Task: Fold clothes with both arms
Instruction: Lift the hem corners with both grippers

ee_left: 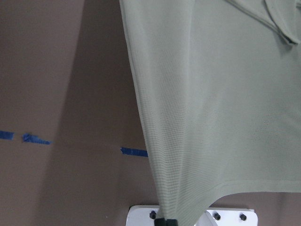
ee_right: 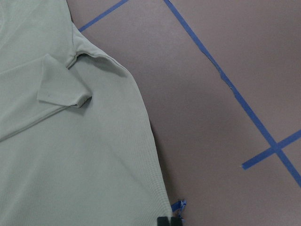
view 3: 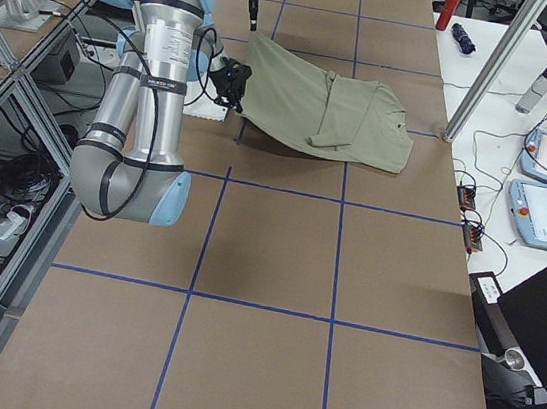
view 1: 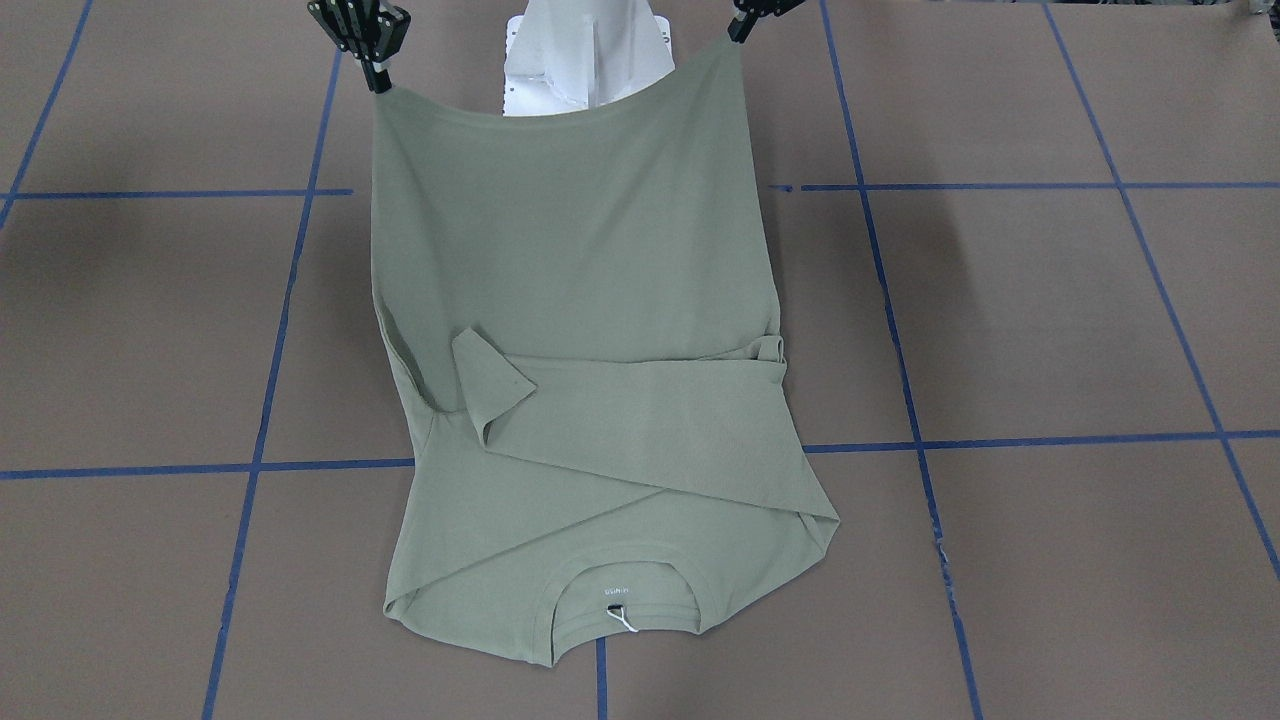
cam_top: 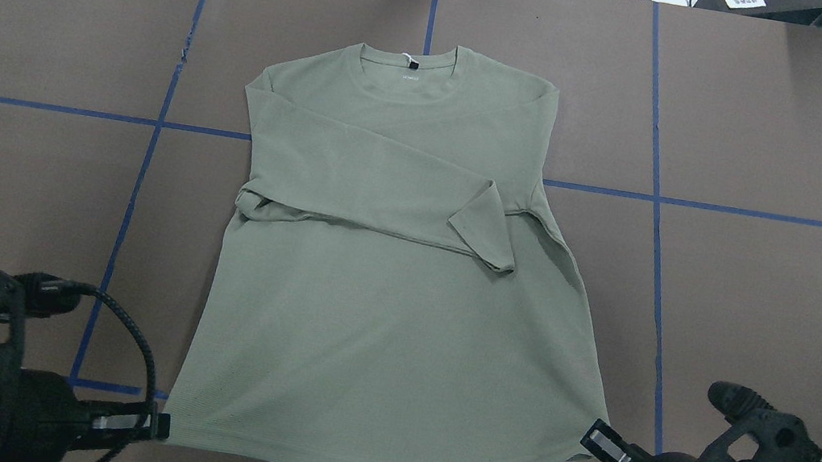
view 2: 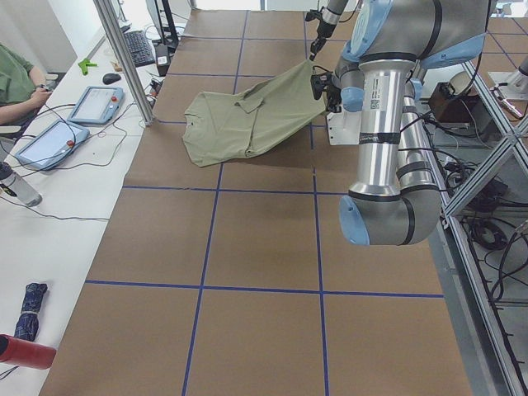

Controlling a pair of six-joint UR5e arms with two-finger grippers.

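The sage-green shirt point(cam_top: 404, 279) lies face up with its collar point(cam_top: 406, 71) at the far side and both sleeves folded across the chest. Its hem end is lifted off the table while the collar end rests on it. My left gripper point(cam_top: 160, 426) is shut on the hem's left corner, and in the front view this gripper point(view 1: 740, 28) sits at the top right. My right gripper point(cam_top: 598, 442) is shut on the hem's right corner, showing again as the gripper point(view 1: 378, 78) at the top left of the front view. The hem sags a little between the two grippers.
Brown table paper with blue tape lines point(cam_top: 652, 198) surrounds the shirt. The white pedestal base point(view 1: 585, 55) stands just behind the raised hem. A side bench holds tablets point(view 2: 95, 103), a bottle and a person's arm point(view 2: 21, 87).
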